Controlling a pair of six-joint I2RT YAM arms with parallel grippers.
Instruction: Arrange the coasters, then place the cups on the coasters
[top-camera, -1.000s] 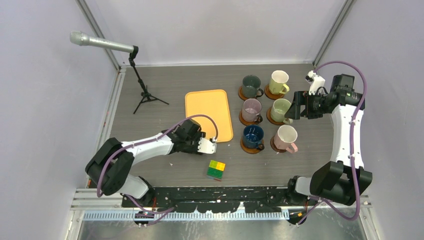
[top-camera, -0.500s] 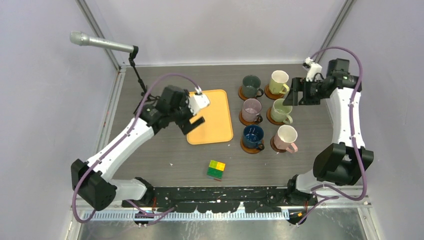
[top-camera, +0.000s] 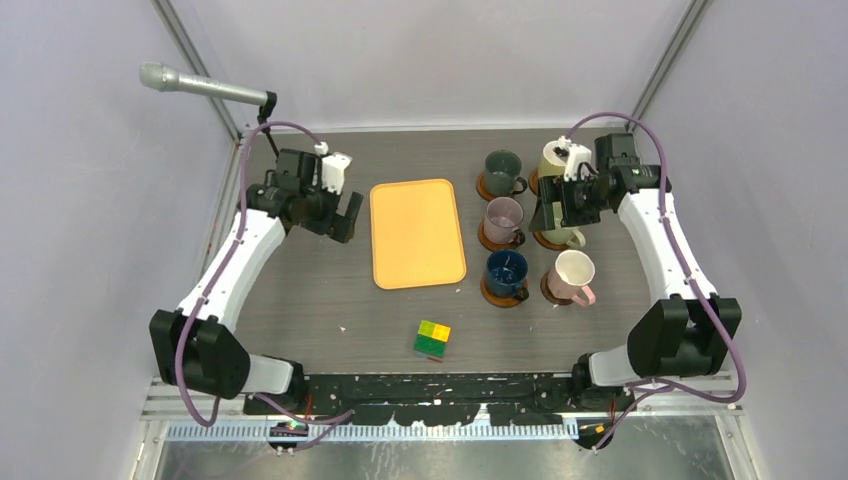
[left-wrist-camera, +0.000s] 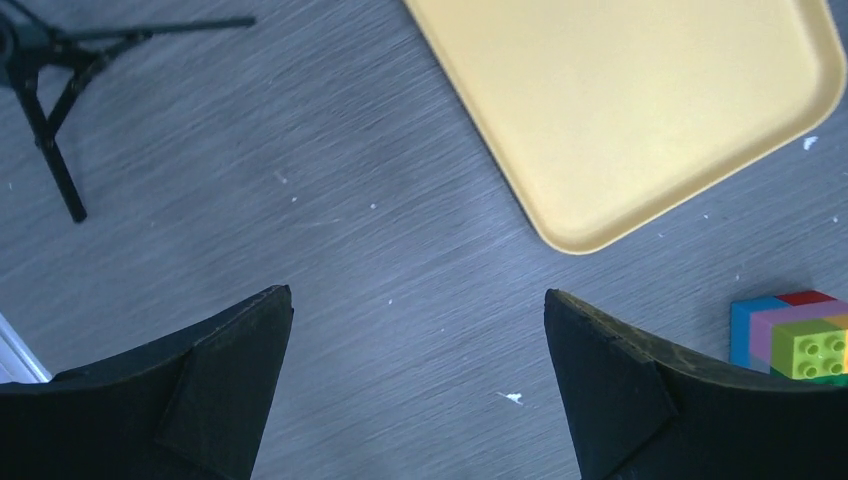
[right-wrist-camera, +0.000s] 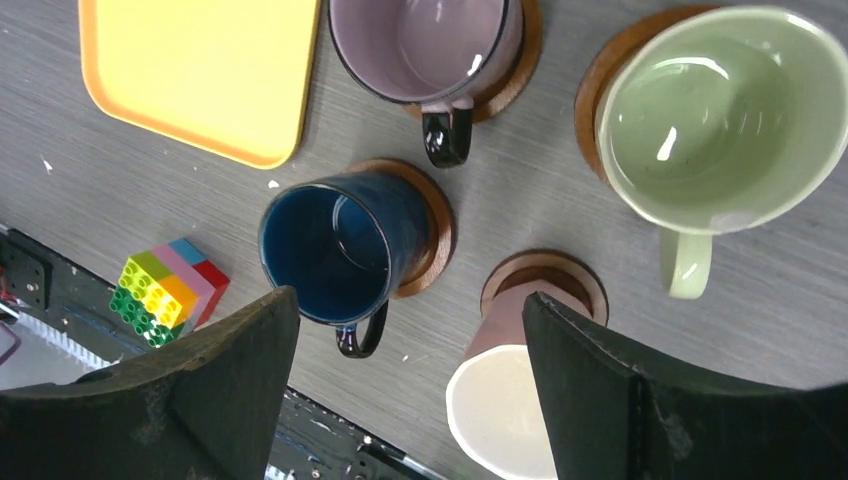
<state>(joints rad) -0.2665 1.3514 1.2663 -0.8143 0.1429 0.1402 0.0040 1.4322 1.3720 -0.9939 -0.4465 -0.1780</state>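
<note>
Above the table (top-camera: 300, 290), left gripper (left-wrist-camera: 416, 293) and right gripper (right-wrist-camera: 410, 297) gape wide, empty.

A dark grey, wood-grained surface (top-camera: 330, 290) carries a rectangular orange tray (top-camera: 418, 232) with rounded corners, lying flat around the middle with its long sides running near to far. Nearer than the tray and well apart from it sits a small block of studded bricks (top-camera: 432, 339), yellow and green on top, with blue, pink and red showing at its sides. At the far left corner a black tripod stand (top-camera: 290, 190) holds a silver microphone (top-camera: 205, 87) that reaches out to the left. A few white specks dot the surface.
</note>
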